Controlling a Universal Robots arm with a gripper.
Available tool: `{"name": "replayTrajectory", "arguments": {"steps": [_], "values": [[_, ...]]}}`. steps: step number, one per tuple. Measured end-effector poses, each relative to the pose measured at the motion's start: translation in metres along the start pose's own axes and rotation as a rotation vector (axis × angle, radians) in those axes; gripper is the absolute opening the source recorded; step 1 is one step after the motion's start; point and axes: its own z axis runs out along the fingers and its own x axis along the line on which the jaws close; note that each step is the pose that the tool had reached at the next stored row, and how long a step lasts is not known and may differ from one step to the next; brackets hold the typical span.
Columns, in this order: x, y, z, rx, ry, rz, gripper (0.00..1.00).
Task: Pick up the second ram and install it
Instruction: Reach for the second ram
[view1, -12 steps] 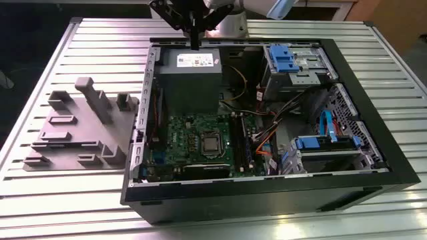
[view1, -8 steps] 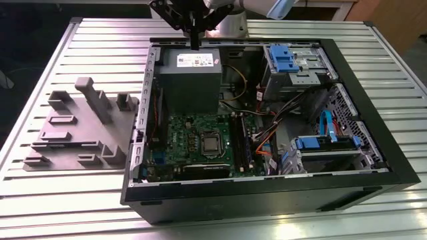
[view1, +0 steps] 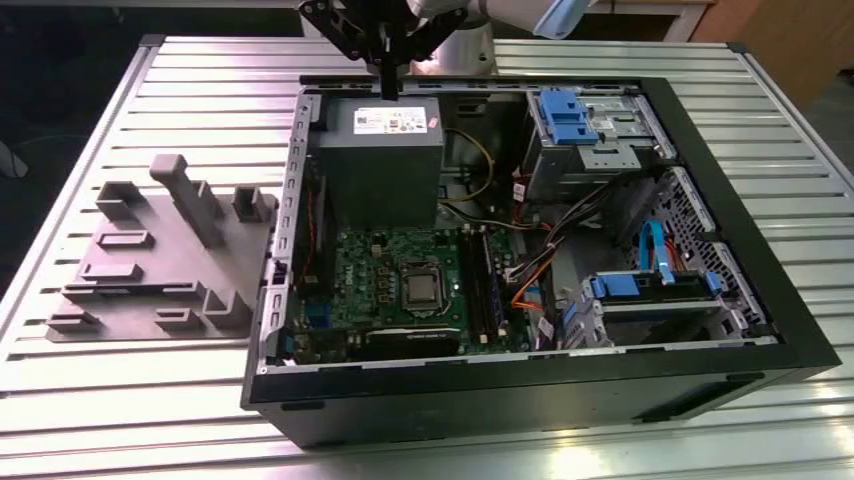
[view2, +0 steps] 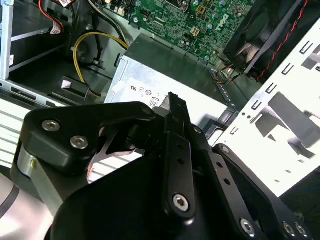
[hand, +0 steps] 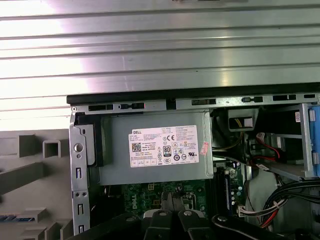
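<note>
The claw (view1: 388, 92) hangs just above the power supply (view1: 380, 170), likely high so as to clear the computer case (view1: 534, 400) walls; it does not grip the second ram

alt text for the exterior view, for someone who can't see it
The robot's claw hangs over the grey power-supply box inside an open computer case that lies on a slatted metal table. A green board sits beside that box inside the case, and a grey plastic fixture rests on the table at the exterior view's left.
</note>
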Motion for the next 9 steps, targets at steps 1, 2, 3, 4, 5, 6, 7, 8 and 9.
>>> {"name": "replayTrajectory", "arguments": {"steps": [1, 2, 3, 4, 5, 6, 7, 8, 9], "values": [[0.0000, 0.0000, 0.0000, 0.0000, 0.0000, 0.000, 0.10], [0.0003, 0.0000, 0.0000, 0.0001, 0.0000, 0.000, 0.10], [0.0014, -0.0001, 0.0000, 0.0001, 0.0000, 0.000, 0.10], [0.0026, -0.0002, 0.0000, 0.0002, 0.0001, 0.000, 0.10], [0.0039, -0.0003, 0.0001, 0.0002, 0.0000, 0.000, 0.10], [0.0056, -0.0004, 0.0001, 0.0005, 0.0000, 0.000, 0.10], [0.0077, -0.0006, 0.0001, 0.0007, -0.0001, 0.000, 0.10], [0.0100, -0.0008, 0.0003, 0.0009, -0.0004, 0.000, 0.10], [0.0124, -0.0010, 0.0005, 0.0009, -0.0007, 0.000, 0.10]]}}
